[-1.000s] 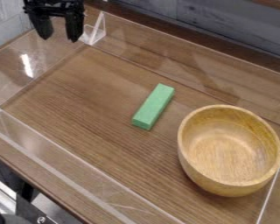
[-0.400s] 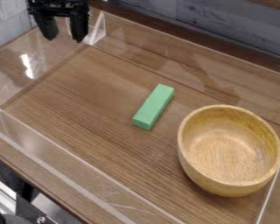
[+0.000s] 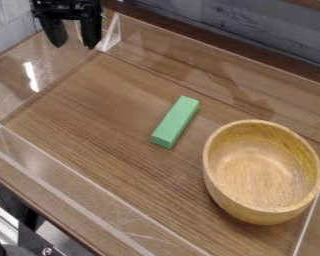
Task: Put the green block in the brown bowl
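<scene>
Jaws of the black gripper (image 3: 69,32) stand wide apart at the frame's upper left. Well apart from them, toward the lower right, the green block (image 3: 176,122) lies flat on the wooden tabletop (image 3: 96,130); farther beyond it sits the brown bowl (image 3: 262,172).
</scene>
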